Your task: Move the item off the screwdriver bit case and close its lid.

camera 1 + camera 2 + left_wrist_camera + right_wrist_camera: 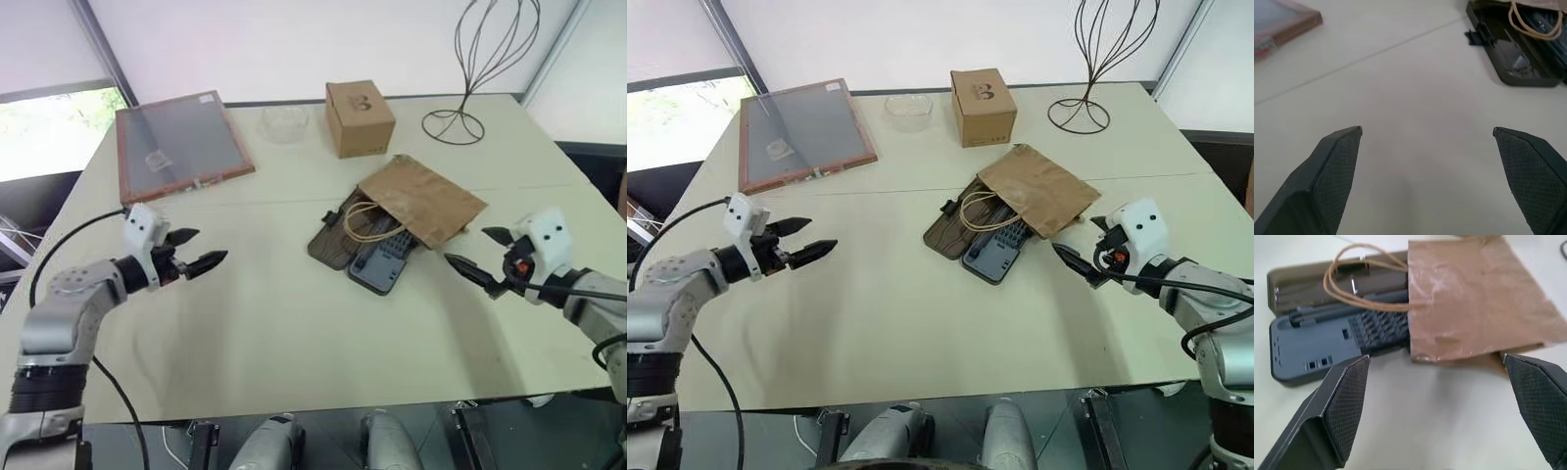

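Trouble would likely come from the paper bag (423, 201) lying across the open screwdriver bit case (377, 262) on the bench (294, 333): its looped handles (367, 223) rest on the case, so dragging could tow it along. Right pincer (477, 250) and left pincer (209, 247) hang spread, empty.
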Motion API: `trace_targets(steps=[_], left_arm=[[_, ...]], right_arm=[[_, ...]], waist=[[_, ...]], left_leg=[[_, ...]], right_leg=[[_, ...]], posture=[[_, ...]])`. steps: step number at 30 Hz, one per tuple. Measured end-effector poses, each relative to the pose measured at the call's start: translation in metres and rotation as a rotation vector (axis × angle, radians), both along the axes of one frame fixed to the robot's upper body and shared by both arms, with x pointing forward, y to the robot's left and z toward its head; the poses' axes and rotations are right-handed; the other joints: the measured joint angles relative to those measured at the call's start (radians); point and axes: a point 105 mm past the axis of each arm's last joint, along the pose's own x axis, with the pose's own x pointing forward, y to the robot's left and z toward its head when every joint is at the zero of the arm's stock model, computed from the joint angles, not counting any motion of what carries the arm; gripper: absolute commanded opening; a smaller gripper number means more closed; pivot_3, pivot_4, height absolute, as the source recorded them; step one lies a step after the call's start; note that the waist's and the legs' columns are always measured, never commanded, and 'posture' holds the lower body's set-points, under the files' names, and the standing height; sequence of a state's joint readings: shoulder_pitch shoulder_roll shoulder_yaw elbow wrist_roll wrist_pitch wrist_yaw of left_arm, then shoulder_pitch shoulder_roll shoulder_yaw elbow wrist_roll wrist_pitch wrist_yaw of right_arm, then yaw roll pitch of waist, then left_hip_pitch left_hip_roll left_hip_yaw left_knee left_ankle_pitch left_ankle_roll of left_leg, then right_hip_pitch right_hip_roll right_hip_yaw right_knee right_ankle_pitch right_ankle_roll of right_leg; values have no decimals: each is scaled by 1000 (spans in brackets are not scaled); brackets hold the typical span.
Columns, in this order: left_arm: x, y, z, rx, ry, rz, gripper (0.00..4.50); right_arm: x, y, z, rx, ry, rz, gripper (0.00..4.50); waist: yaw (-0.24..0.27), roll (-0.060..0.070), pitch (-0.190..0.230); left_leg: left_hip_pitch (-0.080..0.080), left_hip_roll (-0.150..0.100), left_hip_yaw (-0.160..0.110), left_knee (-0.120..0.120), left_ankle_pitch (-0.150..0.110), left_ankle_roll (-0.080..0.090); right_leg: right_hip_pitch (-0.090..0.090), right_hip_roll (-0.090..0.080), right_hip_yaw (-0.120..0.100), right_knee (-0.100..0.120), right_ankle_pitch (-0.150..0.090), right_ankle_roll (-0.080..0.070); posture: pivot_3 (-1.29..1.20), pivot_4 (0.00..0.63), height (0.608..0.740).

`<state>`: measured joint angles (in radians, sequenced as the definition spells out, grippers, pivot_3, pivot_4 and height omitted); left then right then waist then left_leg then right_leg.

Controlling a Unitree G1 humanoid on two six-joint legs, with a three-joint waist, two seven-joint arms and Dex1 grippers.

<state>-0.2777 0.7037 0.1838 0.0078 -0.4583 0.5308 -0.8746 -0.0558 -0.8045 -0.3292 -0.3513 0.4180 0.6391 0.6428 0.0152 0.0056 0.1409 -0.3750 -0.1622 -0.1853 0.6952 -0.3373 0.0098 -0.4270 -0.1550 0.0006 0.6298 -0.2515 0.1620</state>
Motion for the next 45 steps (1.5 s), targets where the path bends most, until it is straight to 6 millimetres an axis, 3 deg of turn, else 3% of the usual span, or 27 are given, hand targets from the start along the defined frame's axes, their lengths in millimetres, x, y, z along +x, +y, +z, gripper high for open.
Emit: trace_targets(steps=[8, 23, 29, 35, 40, 45], left_arm=[[-7, -11, -3, -5, 38, -108, 4474], [-7, -19, 2, -16, 61, -136, 4474], [-7, -21, 4, -21, 58, -144, 4474], [-9, -30, 10, -20, 58, -182, 4474], [-13, -57, 32, -23, 8, -327, 4474], [-15, -74, 38, -3, -11, -409, 4474]], right_arm=[[0, -8, -5, -73, -41, -62, 4500], [2, -6, -7, -88, -73, -70, 4500], [7, -9, -13, 106, -57, -139, 4500], [13, -9, -2, 271, -66, -172, 4500], [36, -3, 14, 599, -100, -207, 4500], [58, -1, 2, 662, -53, -226, 4500]], waist=[[-2, 0, 0], [-2, 0, 0], [-2, 0, 0], [-3, 0, 0], [-4, 0, 0], [-5, 1, 0]], left_leg=[[0, 0, 1, 0, 0, 0], [0, 0, 1, 0, 0, 0], [1, 0, 1, -1, 0, 0], [1, 1, 1, -1, 0, 0], [1, 1, 2, -1, 0, 0], [1, 1, 2, -2, 0, 0]], right_leg=[[0, 0, 0, 0, 0, 0], [0, 0, 0, 0, 0, 0], [0, 0, 1, 0, 0, 0], [0, 1, 1, 0, 0, 0], [0, 1, 2, 0, 0, 0], [-1, 1, 2, 0, 0, 0]], posture=[[0, 150, 740], [0, 150, 740], [0, 150, 740], [0, 150, 740], [0, 150, 740], [0, 150, 740]])
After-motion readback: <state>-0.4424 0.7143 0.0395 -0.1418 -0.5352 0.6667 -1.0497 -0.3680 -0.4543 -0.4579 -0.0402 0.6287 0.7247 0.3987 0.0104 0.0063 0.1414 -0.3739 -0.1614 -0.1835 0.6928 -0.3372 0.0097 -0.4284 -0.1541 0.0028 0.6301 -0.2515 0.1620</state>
